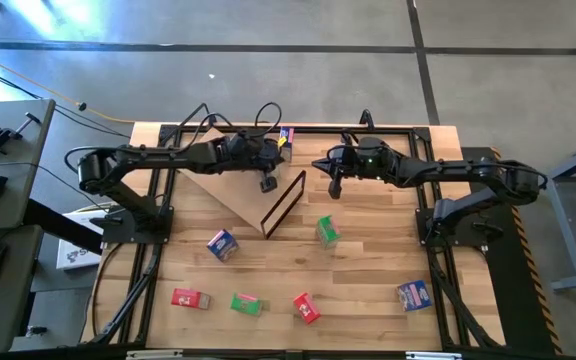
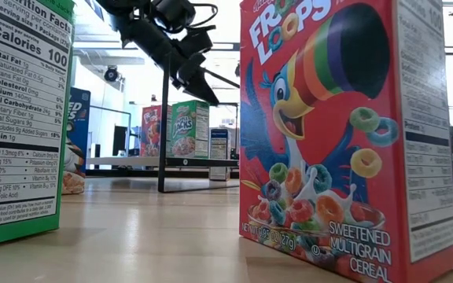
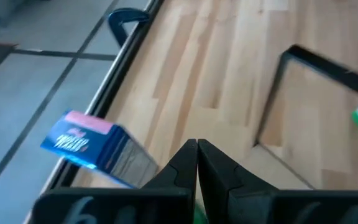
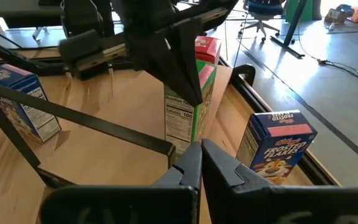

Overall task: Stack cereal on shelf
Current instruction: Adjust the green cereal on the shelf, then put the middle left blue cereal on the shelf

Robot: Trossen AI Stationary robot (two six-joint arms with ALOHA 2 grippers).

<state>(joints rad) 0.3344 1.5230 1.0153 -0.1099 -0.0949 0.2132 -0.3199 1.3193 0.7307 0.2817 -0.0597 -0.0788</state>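
The shelf (image 1: 230,190), a tan plywood panel with a thin dark frame (image 1: 283,203) at its right end, lies at the table's far middle. My left gripper (image 1: 268,184) hangs shut above the panel beside the frame, holding nothing. My right gripper (image 1: 334,189) hangs shut just right of the frame, also with nothing in it. A few cereal boxes stand by the far rail (image 1: 286,137): a green one (image 4: 188,106), a red one (image 4: 207,46) and a blue one (image 4: 275,146). A blue box (image 1: 222,244) and a green box (image 1: 327,231) rest on the tabletop near the shelf.
Along the near part of the table lie a red box (image 1: 190,298), a green box (image 1: 246,303), a red box (image 1: 306,307) and a blue box (image 1: 414,294). A dark rail (image 1: 298,127) frames the tabletop. Bare wood lies between the shelf and the near row.
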